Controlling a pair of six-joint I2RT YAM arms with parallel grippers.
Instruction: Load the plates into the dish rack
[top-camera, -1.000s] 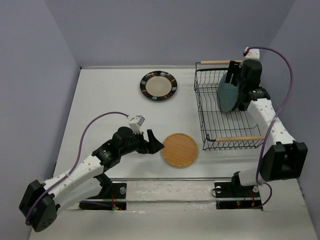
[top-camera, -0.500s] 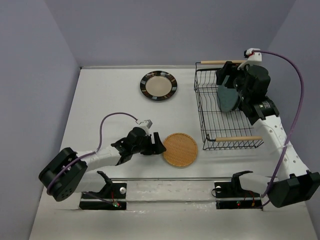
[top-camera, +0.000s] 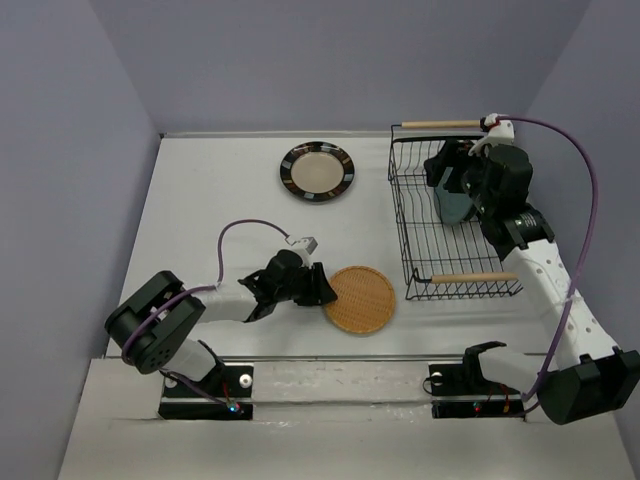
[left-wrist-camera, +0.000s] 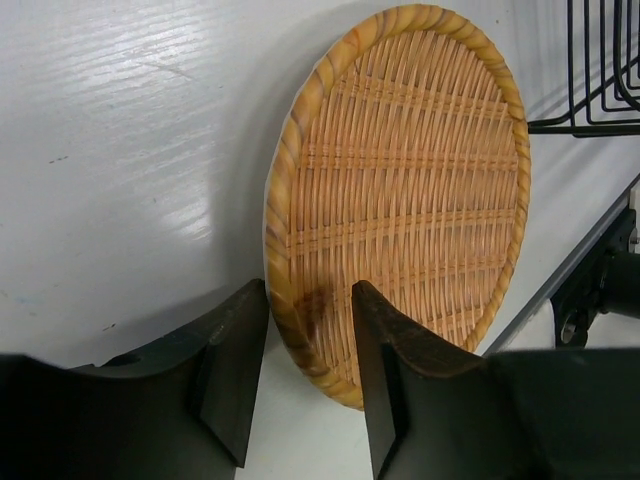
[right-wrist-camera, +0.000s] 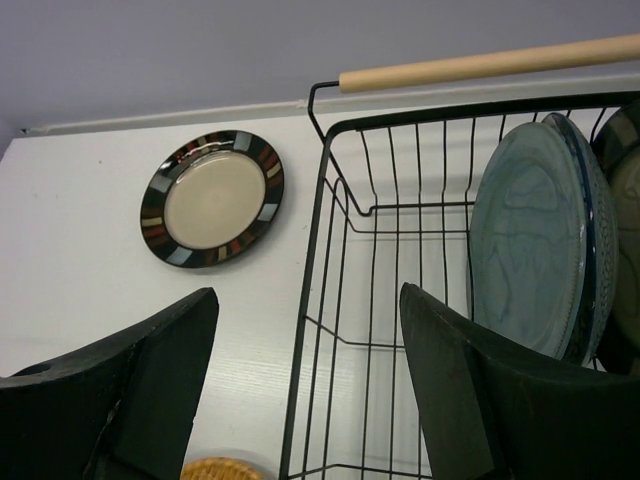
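Observation:
An orange wicker plate (top-camera: 362, 298) lies flat near the table's front. My left gripper (top-camera: 325, 288) is at its left edge. In the left wrist view the jaws (left-wrist-camera: 308, 290) straddle the plate's rim (left-wrist-camera: 290, 300), half narrowed, with a slim gap still showing. A cream plate with a dark striped rim (top-camera: 317, 172) lies at the back. The black wire dish rack (top-camera: 420, 250) stands at the right with a teal plate (right-wrist-camera: 540, 250) upright in it and another plate (right-wrist-camera: 625, 230) behind. My right gripper (top-camera: 452, 168) hangs open above the rack, holding nothing (right-wrist-camera: 308, 292).
The rack has two wooden rod handles, one at the back (top-camera: 440, 124) and one at the front (top-camera: 478, 277). The purple walls close in the table on three sides. Both arm bases (top-camera: 205, 385) sit along the near edge.
My left arm has reached right to the wicker plate and its jaws have narrowed around the rim. My right gripper has drawn back and up from the teal plate, which stays in the rack.

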